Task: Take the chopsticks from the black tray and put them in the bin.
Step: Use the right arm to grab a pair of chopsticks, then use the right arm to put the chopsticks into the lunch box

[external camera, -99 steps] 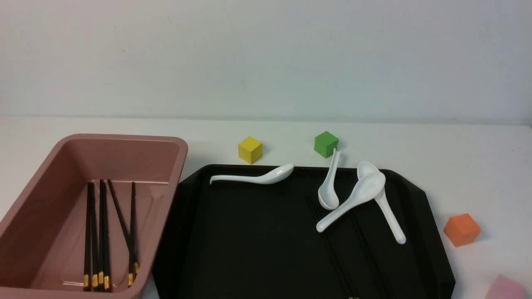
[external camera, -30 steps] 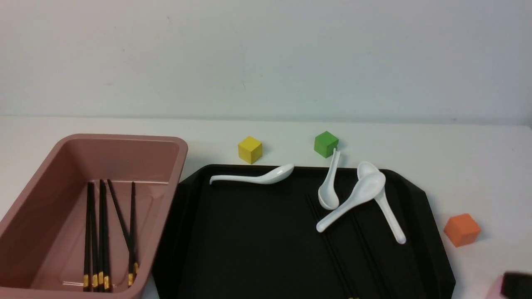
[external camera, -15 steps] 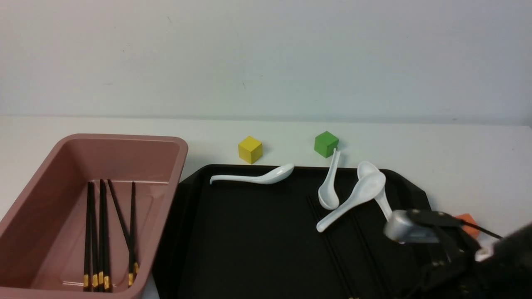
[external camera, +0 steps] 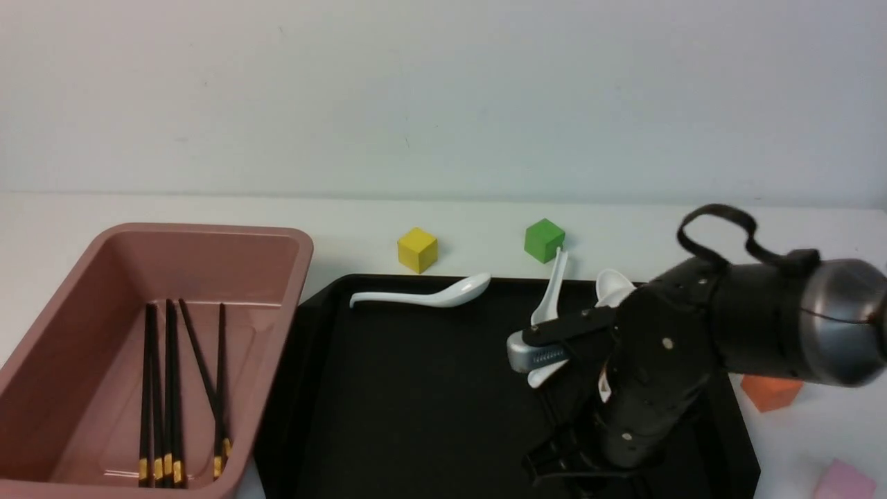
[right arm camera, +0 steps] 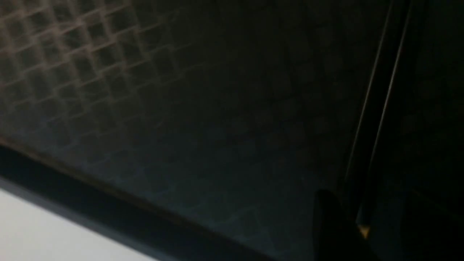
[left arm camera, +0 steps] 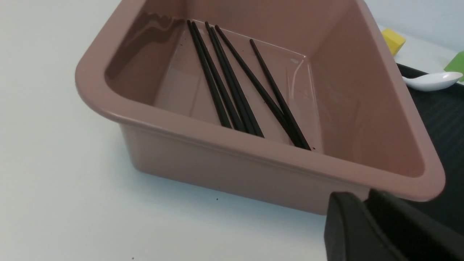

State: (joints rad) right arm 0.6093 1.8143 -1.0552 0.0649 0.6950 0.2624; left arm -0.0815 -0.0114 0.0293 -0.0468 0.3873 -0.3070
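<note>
The pink bin [external camera: 208, 232] stands at the left with several chopsticks [external camera: 166, 388] lying in it, also in the left wrist view [left arm camera: 232, 83]. The black tray [external camera: 416, 416] fills the middle. My right gripper [external camera: 575, 471] is low over the tray's near right part. In the right wrist view its dark fingers [right arm camera: 328, 221] stand either side of the gold-banded end of a pair of chopsticks [right arm camera: 380, 90] lying on the tray [right arm camera: 181, 127]; the gripper [right arm camera: 362, 217] looks slightly open. My left gripper [left arm camera: 366, 197] is shut and empty, just outside the bin's [left arm camera: 253, 152] near corner.
White spoons lie at the tray's far side [external camera: 423, 296] [external camera: 551, 291] [external camera: 613, 284], the right ones partly behind my right arm. Yellow [external camera: 417, 249] and green [external camera: 544, 240] cubes sit behind the tray; orange [external camera: 769, 391] and pink [external camera: 845, 482] cubes sit to its right.
My right arm has swung in from the lower right and now reaches over the tray's right part, down to the chopsticks there. Bin, spoons and cubes have not moved.
</note>
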